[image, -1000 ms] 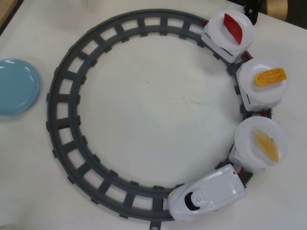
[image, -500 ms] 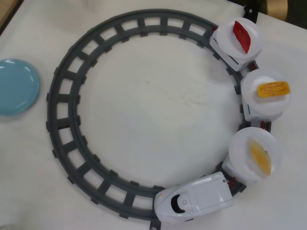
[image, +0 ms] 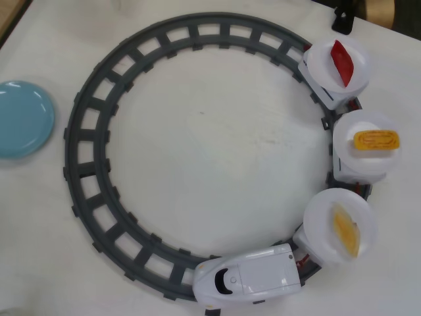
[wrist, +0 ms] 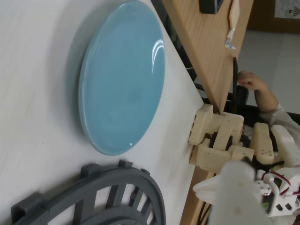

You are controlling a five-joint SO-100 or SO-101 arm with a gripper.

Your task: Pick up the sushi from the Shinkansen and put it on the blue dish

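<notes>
The sushi [image: 376, 140], a yellow-orange ridged block, lies on the middle white plate car [image: 348, 158] at the right of the overhead view. The white Shinkansen [image: 247, 280] stands on the grey track at the bottom, nose pointing left, with the three plate cars curving up behind it. The blue dish [image: 20, 118] is empty at the far left and fills the upper wrist view [wrist: 122, 75]. No gripper shows in the overhead view. In the wrist view a blurred white part of my gripper [wrist: 236, 187] enters at the lower right; its jaws cannot be made out.
A red pointed piece [image: 341, 62] lies on the top plate car and a pale orange piece [image: 345, 229] on the lower one. The grey circular track [image: 99, 131] also shows in the wrist view [wrist: 108, 197]. Cream arm parts [wrist: 215, 136] and a person's hand [wrist: 251, 82] are beyond the table edge.
</notes>
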